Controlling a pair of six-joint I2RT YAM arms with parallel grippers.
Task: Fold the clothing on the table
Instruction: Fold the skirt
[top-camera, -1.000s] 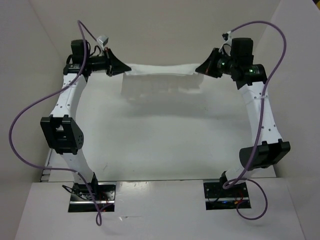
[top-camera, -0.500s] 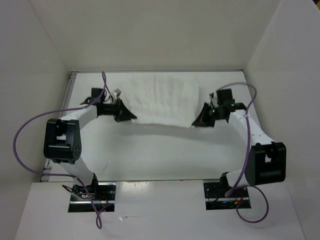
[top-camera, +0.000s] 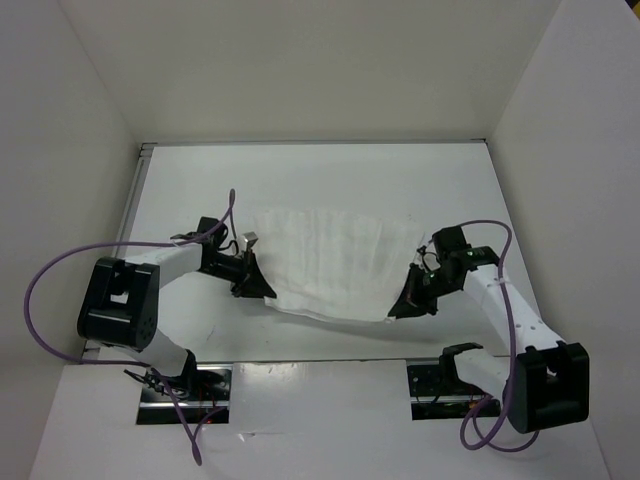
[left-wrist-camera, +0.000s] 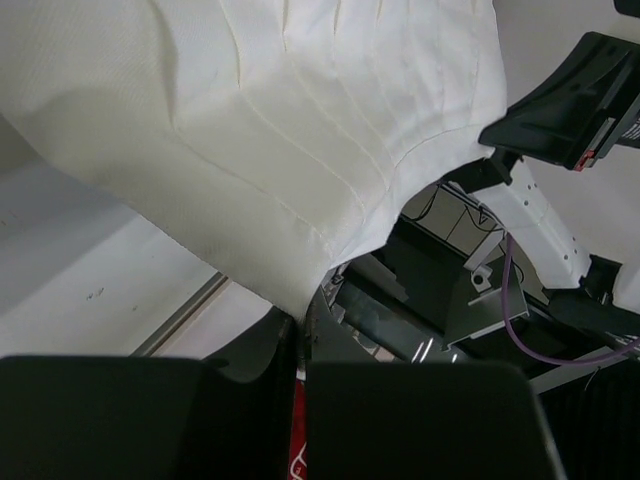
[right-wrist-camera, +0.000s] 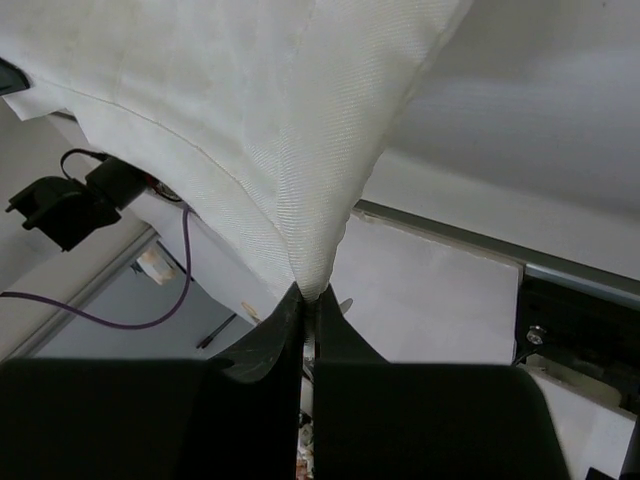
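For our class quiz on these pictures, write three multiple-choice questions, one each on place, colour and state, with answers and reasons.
1. Where is the clothing? A) stretched between the left claw and right claw B) bunched against the far wall C) draped over an arm
2. Its colour? A) blue B) white C) red
3. The claws are: A) both open B) one open C) both shut on the clothing
Answers: 1 A, top view shows it spanning claw to claw; 2 B, white in every view; 3 C, each wrist view shows a pinched corner.

Bright, even light; soft shadow beneath the clothing (top-camera: 330, 262); wrist foregrounds dark.
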